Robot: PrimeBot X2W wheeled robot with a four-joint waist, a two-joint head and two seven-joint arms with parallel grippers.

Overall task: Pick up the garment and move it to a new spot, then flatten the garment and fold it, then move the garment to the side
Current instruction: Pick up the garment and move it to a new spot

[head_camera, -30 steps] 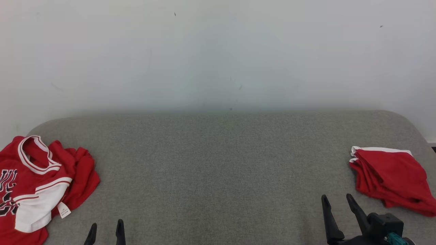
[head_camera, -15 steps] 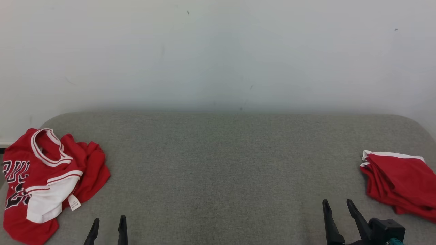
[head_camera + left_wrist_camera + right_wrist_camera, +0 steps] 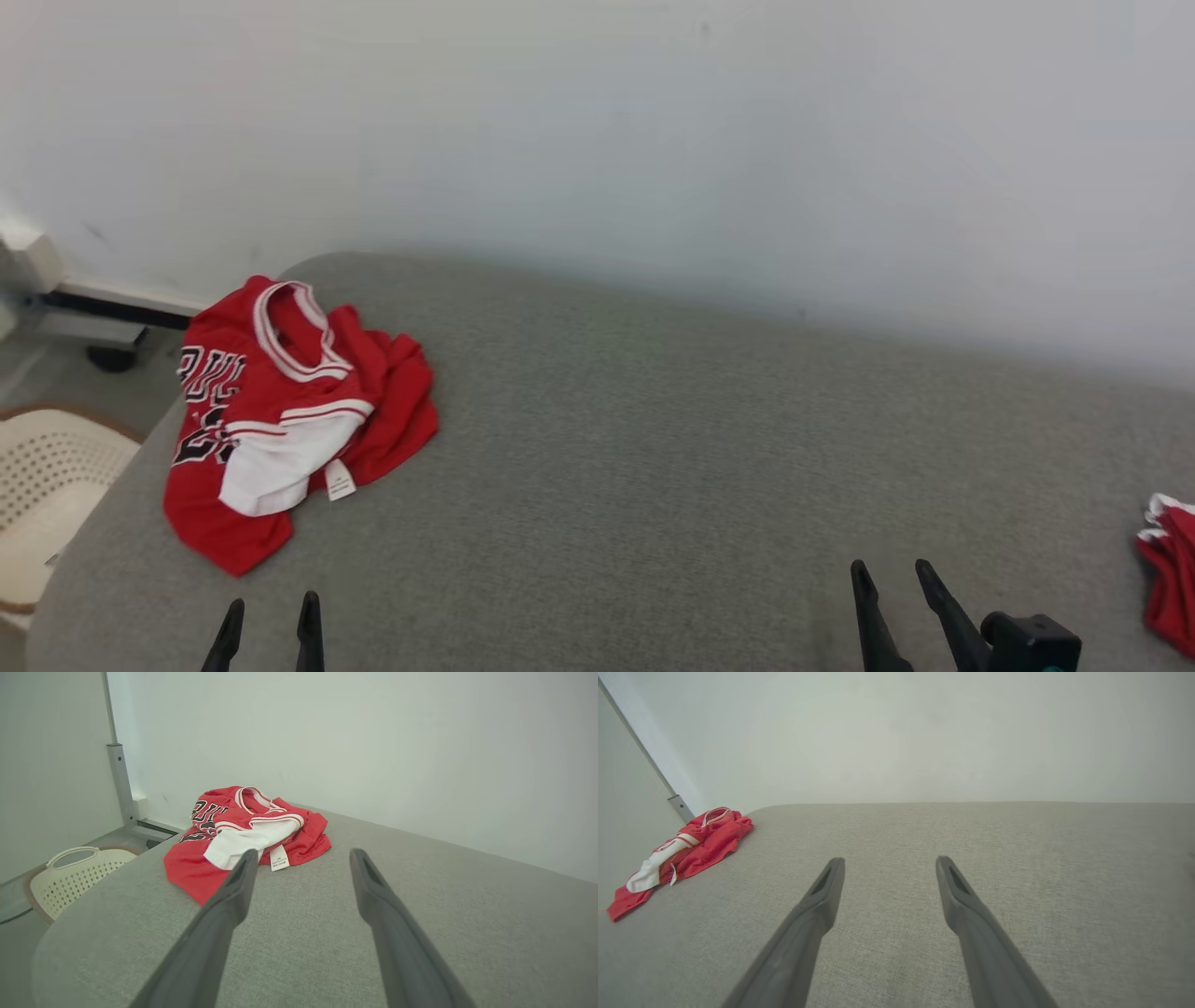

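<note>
A crumpled red jersey, the garment, lies at the left end of the grey padded surface, with white trim, black lettering and a white tag. The left wrist view has the garment just beyond my fingertips, and it lies far left in the right wrist view. My left gripper is open at the lower left, short of the garment, nothing between its fingers. My right gripper is open at the lower right over bare fabric.
A folded red garment lies at the surface's right edge. A cream perforated basket stands on the floor off the left end. A white wall backs the surface, with a metal post at the left corner.
The head camera has turned left, so the crumpled garment sits nearer the middle and the folded one slides to the right edge. Both grippers stay open and low.
</note>
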